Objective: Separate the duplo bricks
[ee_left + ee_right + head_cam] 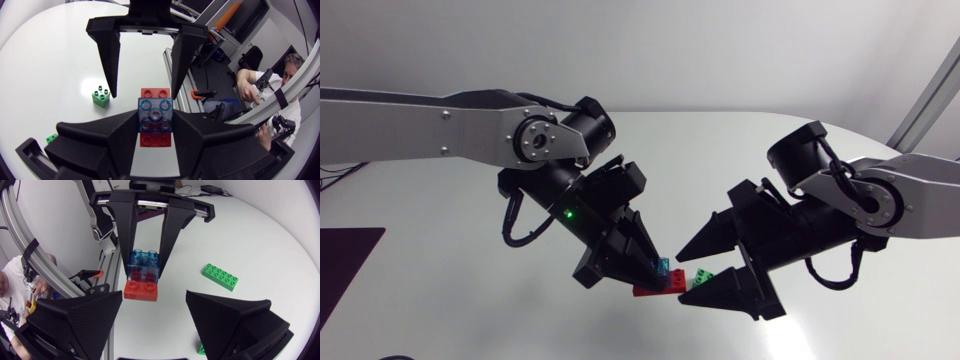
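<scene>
Left gripper [155, 124] closed on clear blue brick [155, 114], fingers pressing both sides. Blue brick seated on red brick [154, 140], red resting on white table [50, 60]. Long green brick [220, 276] near stack, apart from it. Farther on, small green brick [101, 96] just beside one finger of right gripper [144, 94]. That gripper facing stack, jaws spread wide, holding nothing.

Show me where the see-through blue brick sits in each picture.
Head view: blue brick low centre, in the left gripper.
Left wrist view: blue brick between the left gripper's fingers.
Right wrist view: blue brick ahead, in the left gripper.
Shared landmark: the red brick under it.
</scene>
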You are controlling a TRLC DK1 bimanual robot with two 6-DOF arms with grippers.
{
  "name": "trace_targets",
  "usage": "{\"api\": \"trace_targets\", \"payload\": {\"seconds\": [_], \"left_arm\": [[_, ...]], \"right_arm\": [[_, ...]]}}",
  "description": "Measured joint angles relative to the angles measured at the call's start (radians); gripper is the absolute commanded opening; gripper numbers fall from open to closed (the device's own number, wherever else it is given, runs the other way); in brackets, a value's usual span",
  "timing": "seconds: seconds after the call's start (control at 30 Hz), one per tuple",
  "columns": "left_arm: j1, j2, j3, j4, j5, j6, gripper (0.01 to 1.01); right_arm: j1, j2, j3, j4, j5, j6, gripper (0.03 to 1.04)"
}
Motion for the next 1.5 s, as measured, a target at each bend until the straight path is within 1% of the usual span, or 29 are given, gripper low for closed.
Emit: {"api": "trace_targets", "payload": {"seconds": [0.1,0.17,0.23,0.3,0.4,0.63,0.73,0.77,0.83,1.23,1.5], "left_arm": [[0.001,0.004,0.004,-0.002,0.003,0.0,0.316],[0.001,0.012,0.011,-0.003,0.003,0.001,0.316],[0.001,0.023,0.021,-0.006,0.01,0.003,0.316],[0.001,0.035,0.031,-0.01,0.021,0.003,0.316],[0.001,0.049,0.042,-0.015,0.026,0.004,0.316],[0.001,0.06,0.048,-0.024,0.029,0.003,0.316],[0.004,0.06,0.05,-0.026,0.029,0.004,0.316],[0.005,0.06,0.05,-0.026,0.03,0.004,0.316],[0.006,0.06,0.05,-0.029,0.033,0.007,0.316],[0.006,0.063,0.051,-0.037,0.033,0.015,0.316],[0.009,0.068,0.051,-0.048,0.04,0.023,0.32]], "right_arm": [[0.002,0.0,0.0,0.0,0.0,0.003,0.84],[0.007,0.0,0.0,0.0,0.0,0.003,0.79],[0.009,-0.001,0.0,0.0,0.0,0.004,0.76],[0.013,-0.003,0.0,0.0,0.0,0.008,0.75],[0.018,-0.012,0.0,0.0,0.0,0.026,0.66],[0.019,-0.018,0.0,0.0,0.0,0.034,0.43],[0.021,-0.018,0.0,0.0,0.0,0.036,0.35],[0.022,-0.018,0.0,0.0,0.0,0.038,0.35],[0.022,-0.017,0.0,0.0,0.0,0.045,0.3],[0.032,-0.017,0.0,0.0,0.004,0.052,0.27],[0.04,-0.017,0.0,0.0,0.01,0.052,0.26]]}}
